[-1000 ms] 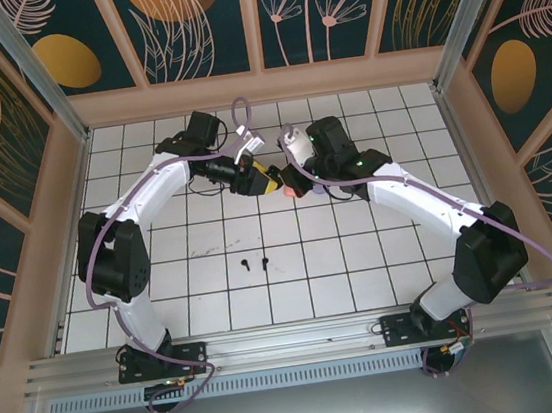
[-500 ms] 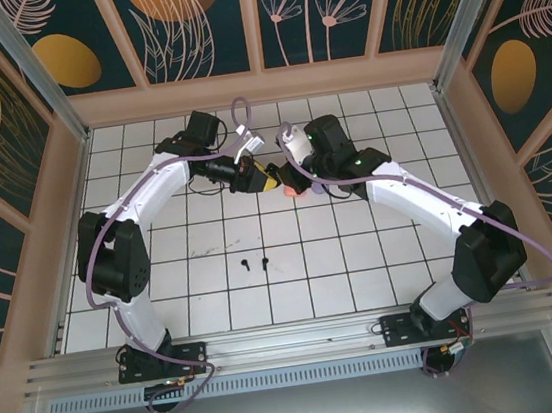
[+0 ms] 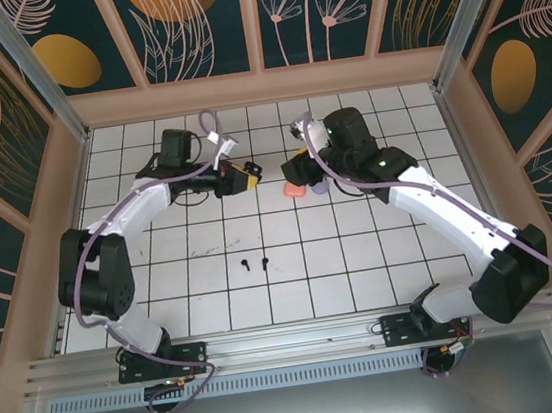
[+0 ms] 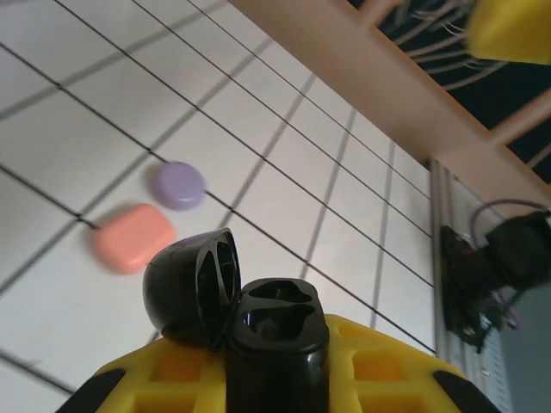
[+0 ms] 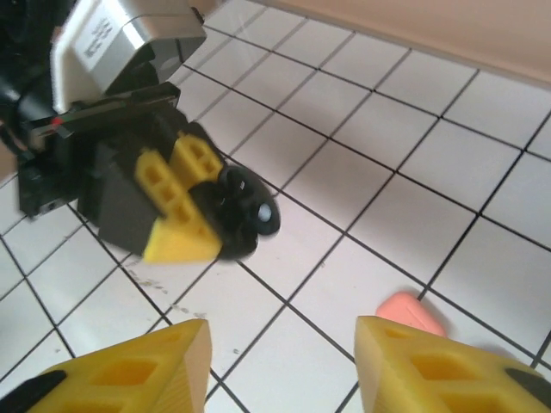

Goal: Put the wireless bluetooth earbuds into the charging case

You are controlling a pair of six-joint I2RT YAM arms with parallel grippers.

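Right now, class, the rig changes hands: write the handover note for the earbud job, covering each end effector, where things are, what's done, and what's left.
Left end effector: shut on the black charging case, lid open, wells look empty.
Right end effector: open, holding nothing.
Coral case and lavender case: closed, side by side on the tiled table.
Two black earbuds: loose on the tiles, nearer the arm bases.
Done: black case gripped and opened.
Left: seat both black earbuds. The closed cases' contents cannot be told.
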